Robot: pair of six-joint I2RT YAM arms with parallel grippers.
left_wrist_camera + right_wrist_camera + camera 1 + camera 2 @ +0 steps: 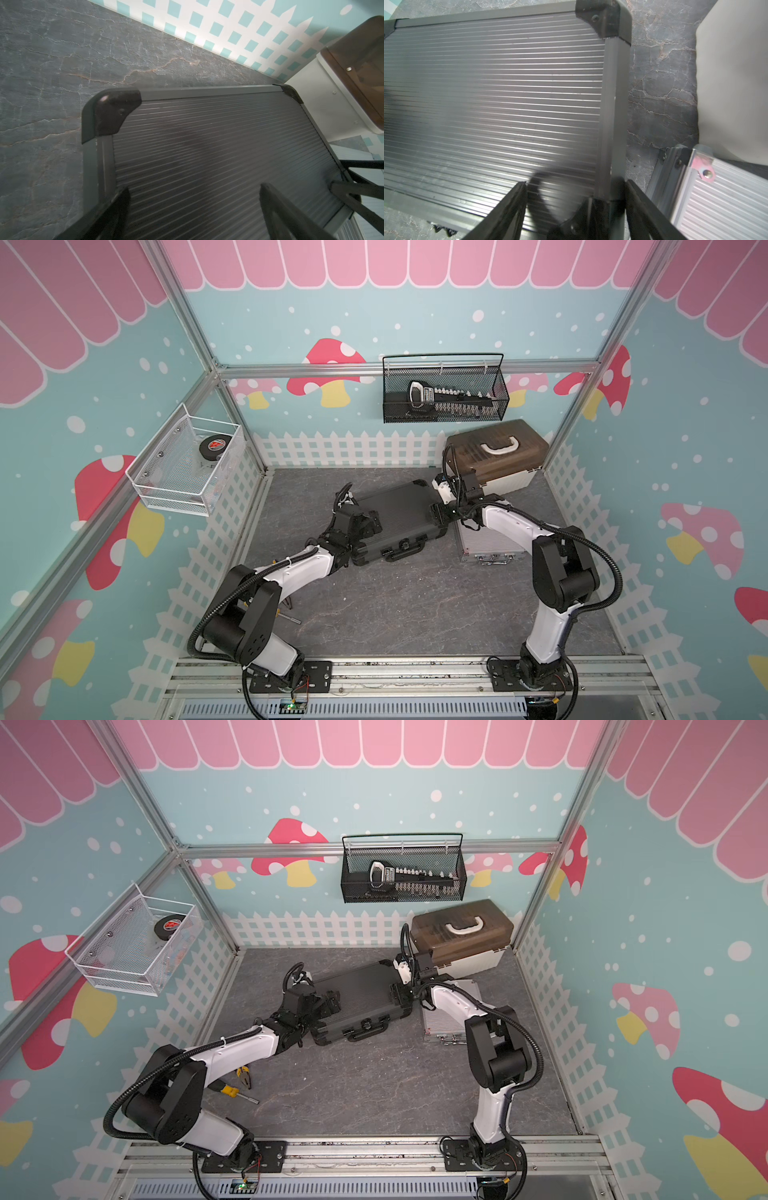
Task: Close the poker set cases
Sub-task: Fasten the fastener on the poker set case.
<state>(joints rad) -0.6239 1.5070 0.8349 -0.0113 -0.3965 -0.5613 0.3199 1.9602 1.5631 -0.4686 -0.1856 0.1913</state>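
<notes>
The larger black ribbed poker set case (399, 510) (361, 994) lies flat mid-table with its lid down and its handle toward the front. My left gripper (368, 522) (194, 189) hovers open over the case's left end, with only ribbed lid (207, 145) between its fingers. My right gripper (438, 512) (575, 182) is open at the right end, its fingers straddling the lid's (488, 93) edge rail and front corner. The smaller silver case (488, 547) (446, 1025) (720, 199) lies flat just right of the black one, lid down, partly under my right arm.
A white storage box with a brown lid (496, 456) stands at the back right, close behind the right wrist. A black wire basket (444, 391) hangs on the back wall and a white one (187, 464) on the left wall. Pliers (244, 1077) and a screwdriver (232, 1091) lie by the left arm.
</notes>
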